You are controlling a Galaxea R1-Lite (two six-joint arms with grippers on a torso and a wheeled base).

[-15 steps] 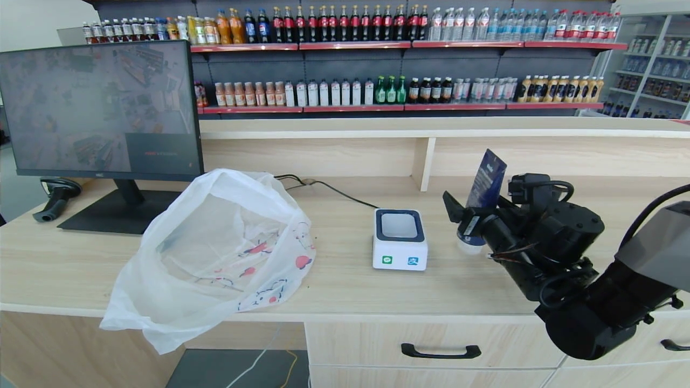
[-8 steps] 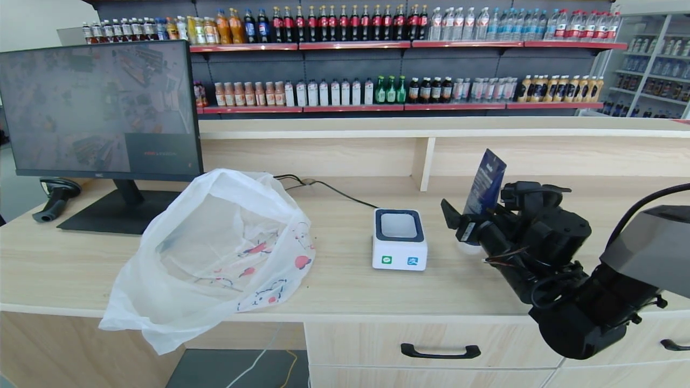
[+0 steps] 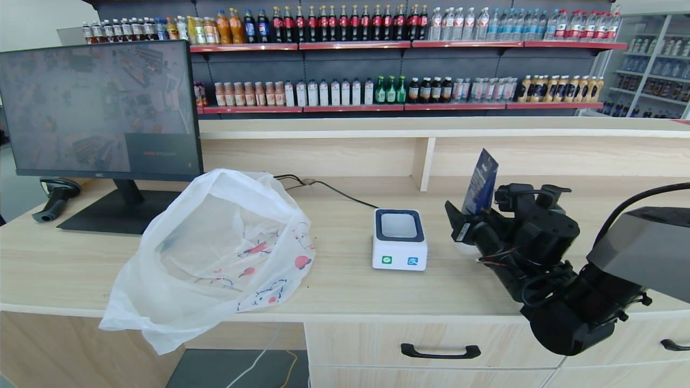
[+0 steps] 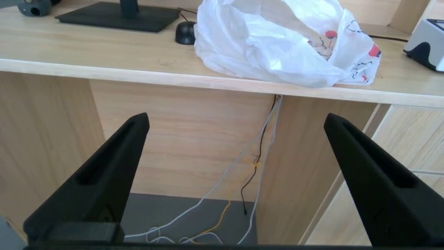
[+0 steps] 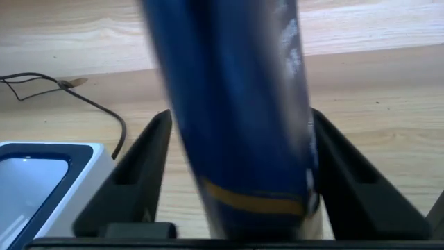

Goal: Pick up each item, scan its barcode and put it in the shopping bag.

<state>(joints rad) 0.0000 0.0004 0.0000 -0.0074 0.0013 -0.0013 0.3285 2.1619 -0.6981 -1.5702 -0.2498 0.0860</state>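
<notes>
With the dark blue soft plastic tube [image 3: 481,180] upright to the right of the white box scanner [image 3: 399,240], your right gripper [image 3: 474,207] is closing on its lower body. Expect light, squashy, slippery handling; grip low, near the stiffer end. Your left gripper [image 4: 236,125] gapes wide, empty.

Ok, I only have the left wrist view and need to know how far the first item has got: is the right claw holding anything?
Observer: Not yet. The right claw is still closing on a blue tube, which stands roughly upright with its flat end up.
Operator: Where is that relative to the scanner?
Observer: To the robot's right of the white scanner, beside it and not over its window.
Operator: Is the tube off the counter?
Observer: I cannot tell; in the head view the claw covers the tube's lower end.
</notes>
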